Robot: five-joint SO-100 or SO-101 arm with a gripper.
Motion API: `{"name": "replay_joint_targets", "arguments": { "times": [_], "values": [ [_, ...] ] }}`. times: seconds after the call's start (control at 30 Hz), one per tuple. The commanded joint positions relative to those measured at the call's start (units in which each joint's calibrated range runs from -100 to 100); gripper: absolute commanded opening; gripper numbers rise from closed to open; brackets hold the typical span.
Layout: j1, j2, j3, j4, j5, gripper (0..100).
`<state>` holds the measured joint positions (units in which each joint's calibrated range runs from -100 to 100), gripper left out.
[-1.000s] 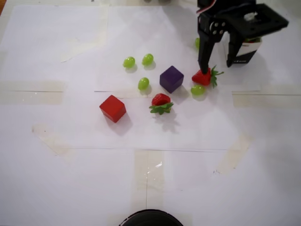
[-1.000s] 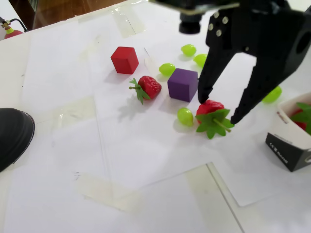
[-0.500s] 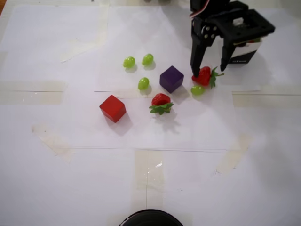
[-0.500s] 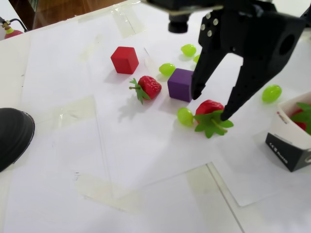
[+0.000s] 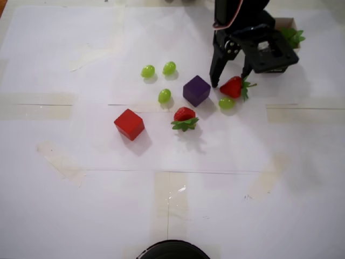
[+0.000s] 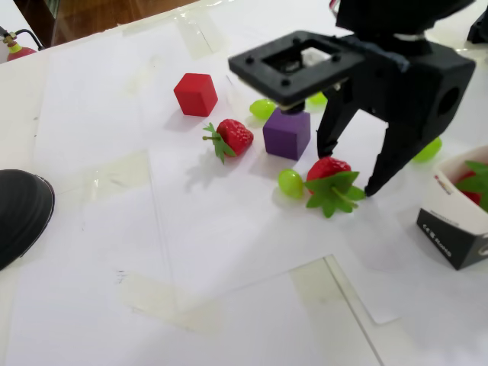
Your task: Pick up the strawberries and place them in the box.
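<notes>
1. The gripper (image 5: 232, 81) is working at the upper right of the overhead view, its two fingers spread wide and coming down on either side of a strawberry (image 5: 232, 86). The claw is open and holding nothing.
2. In the fixed view that strawberry (image 6: 329, 169) is lying on the white paper (image 6: 229, 252) right of centre, leafy top pointing toward the camera, between the two dark fingertips. Whether either fingertip is touching it cannot be told.
3. A green grape (image 6: 290, 183) is sitting just beside this strawberry, and the purple cube (image 6: 287, 133) is standing near the far finger. The spread stance appears chosen so the fingers clear both; a nudge to grape or cube is judged a risk on closing.
4. A second strawberry (image 5: 184, 116) is lying near the centre of the overhead view, well clear of the arm and not yet collected.
5. The box (image 6: 461, 221) is lying at the right edge of the fixed view, mouth tilted open, with red fruit and green leaves (image 6: 479, 180) showing inside; this is judged to be one strawberry already delivered.
6. The red cube (image 5: 129, 124) and three further grapes (image 5: 159, 80) are sitting left of the work area and are no part of the task.
7. Judgement: the step in hand is the grasp of the second of three fruits.
</notes>
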<state>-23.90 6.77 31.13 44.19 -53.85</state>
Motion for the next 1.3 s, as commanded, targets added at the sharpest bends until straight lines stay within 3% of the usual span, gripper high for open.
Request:
{"name": "replay_joint_targets", "arguments": {
  "times": [0.0,0.27,1.27],
  "values": [
    [-0.2,0.7,-7.6,2.2,0.8,24],
    [-0.3,6.6,-22.4,12.8,2.5,24],
    [-0.5,10.5,-20.7,9.2,1.6,21]
  ]
}}
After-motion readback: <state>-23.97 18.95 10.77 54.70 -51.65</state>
